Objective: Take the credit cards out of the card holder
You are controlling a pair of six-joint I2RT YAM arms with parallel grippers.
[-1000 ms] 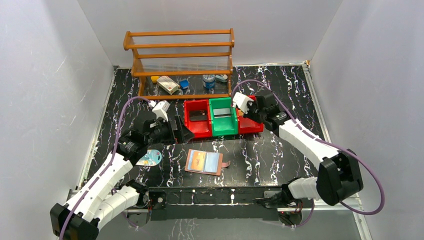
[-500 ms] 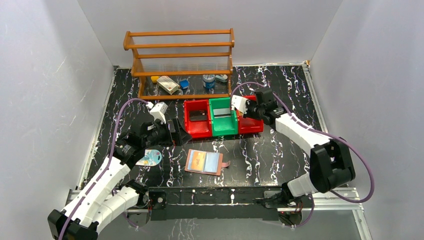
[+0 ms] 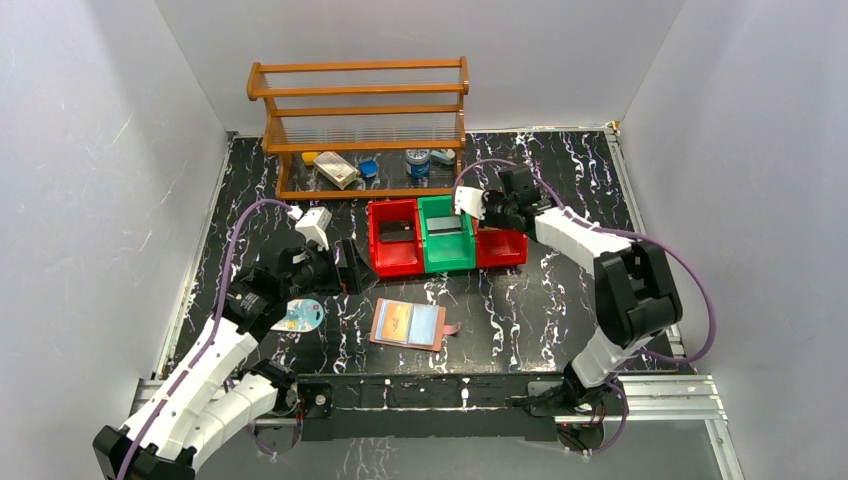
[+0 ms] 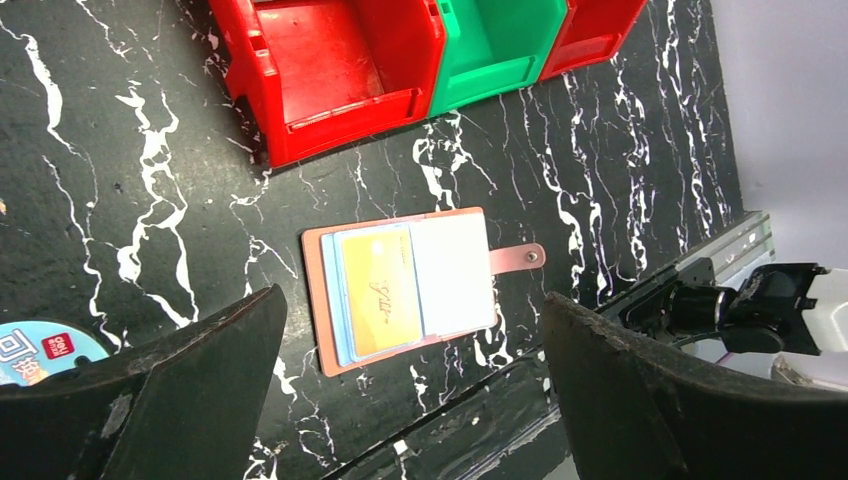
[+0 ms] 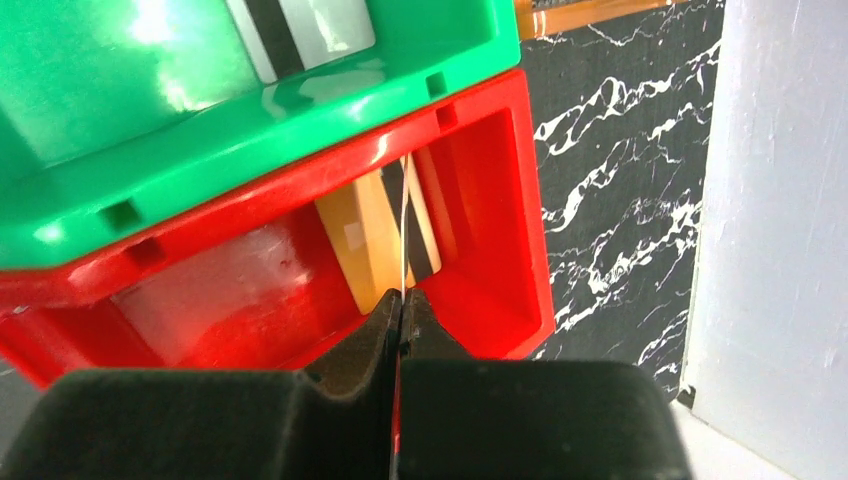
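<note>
The card holder point(image 3: 408, 324) lies open on the black marble table, a reddish-brown wallet with its snap tab to the right. In the left wrist view the card holder point(image 4: 400, 290) shows an orange credit card point(image 4: 378, 290) in its left pocket, with a pale blue edge beside it. My left gripper point(image 3: 350, 265) hovers to the wallet's upper left, open and holding nothing point(image 4: 410, 320). My right gripper point(image 3: 488, 212) is shut on a thin credit card point(image 5: 404, 225), seen edge-on, over the right red bin point(image 5: 500, 290).
Three bins stand side by side: a left red bin point(image 3: 392, 240) with a dark card, a green bin point(image 3: 446, 240) with a card, and the right red bin point(image 3: 503, 250). Behind them is a wooden rack point(image 3: 360, 120) holding small items. A round blue-labelled disc point(image 3: 300, 316) lies near my left arm.
My right arm has swung left and back, bringing its shut gripper over the right red bin. My left gripper has drifted slightly left. The card holder has not moved.
</note>
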